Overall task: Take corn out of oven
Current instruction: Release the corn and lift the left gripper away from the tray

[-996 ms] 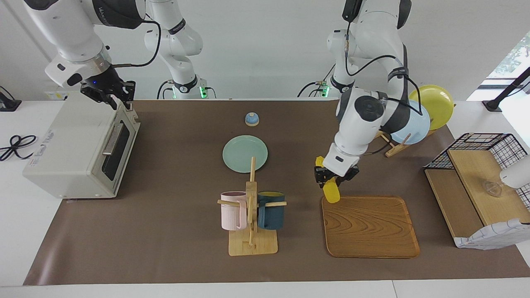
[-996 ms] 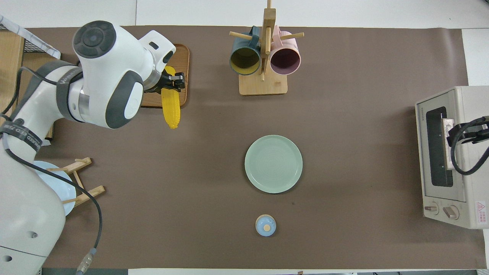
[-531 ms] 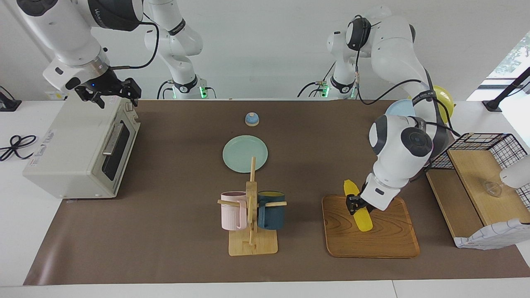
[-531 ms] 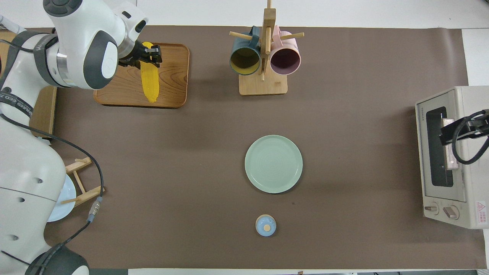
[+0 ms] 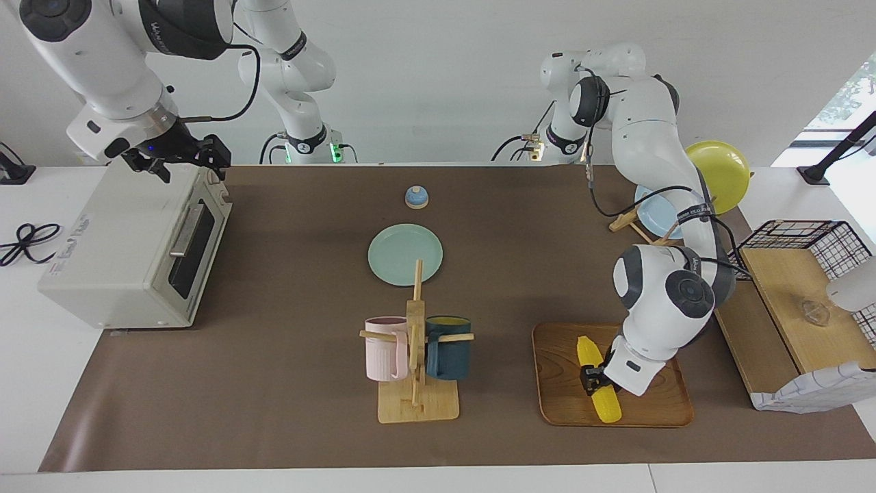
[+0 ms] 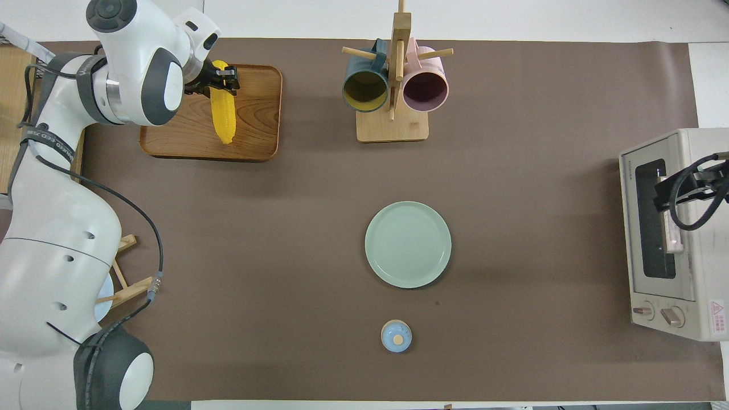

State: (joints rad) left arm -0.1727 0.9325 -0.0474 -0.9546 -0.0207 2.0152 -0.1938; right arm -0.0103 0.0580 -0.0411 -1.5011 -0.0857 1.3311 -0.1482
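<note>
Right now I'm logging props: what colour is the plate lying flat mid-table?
Pale mint green plate, plain and unpatterned; the overhead view shows it best.

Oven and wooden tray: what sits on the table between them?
In the facing view, between the oven and the wooden tray stands the mug rack with two mugs; the green plate lies nearer the robots.
</note>
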